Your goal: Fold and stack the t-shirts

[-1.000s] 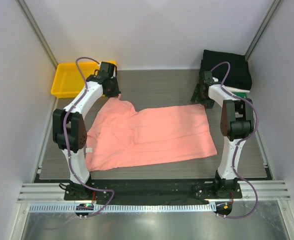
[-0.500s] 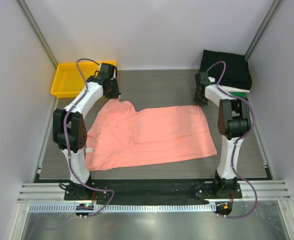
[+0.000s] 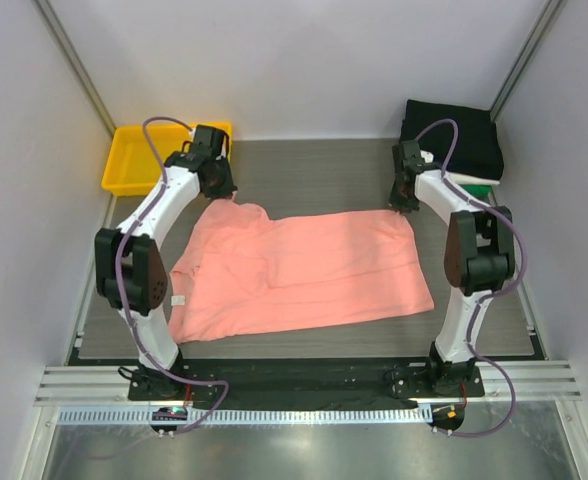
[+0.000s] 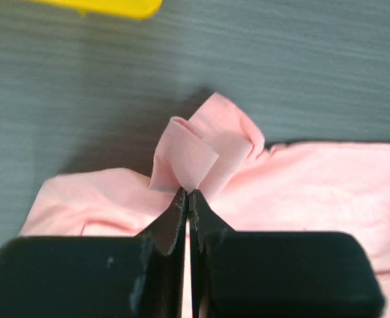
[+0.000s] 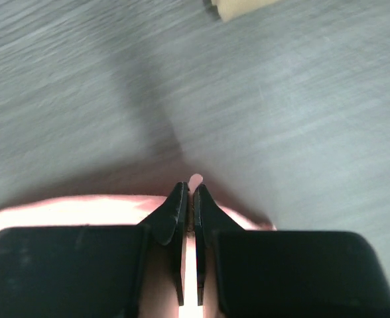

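White walls (image 3: 274, 60), grey wood-grain table (image 3: 324, 170).

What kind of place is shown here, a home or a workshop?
Probably a laboratory robot test cell, not a home: white panel walls enclose a grey table, a left arm and a right arm are bolted to a metal rail at its edge, and a salmon-pink t-shirt lies spread out.

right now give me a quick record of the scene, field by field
pink t-shirt: spread mostly flat on the table, bunched at its left side
left fingers: shut, pinching a raised fold at the shirt's far left corner
right fingers: shut on the shirt's far right corner
folded stack: far right corner, black shirt on top
yellow tray: far left corner, apart from the shirt
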Action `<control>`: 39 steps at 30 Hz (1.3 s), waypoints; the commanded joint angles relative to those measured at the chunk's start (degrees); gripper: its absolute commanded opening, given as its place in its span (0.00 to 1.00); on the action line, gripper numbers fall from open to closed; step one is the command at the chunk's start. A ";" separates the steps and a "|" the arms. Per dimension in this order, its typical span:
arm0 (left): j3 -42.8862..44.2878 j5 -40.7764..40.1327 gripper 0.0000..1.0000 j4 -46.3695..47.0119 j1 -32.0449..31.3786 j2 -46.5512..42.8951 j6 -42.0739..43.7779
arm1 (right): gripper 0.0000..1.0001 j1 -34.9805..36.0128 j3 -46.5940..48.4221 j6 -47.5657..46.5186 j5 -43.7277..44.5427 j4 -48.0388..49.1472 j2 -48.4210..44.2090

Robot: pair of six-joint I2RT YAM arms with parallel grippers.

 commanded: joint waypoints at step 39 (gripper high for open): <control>-54.98 -3.48 0.55 3.75 -1.16 -47.34 -20.62 | 0.80 7.52 -31.76 3.52 -12.10 13.07 -25.52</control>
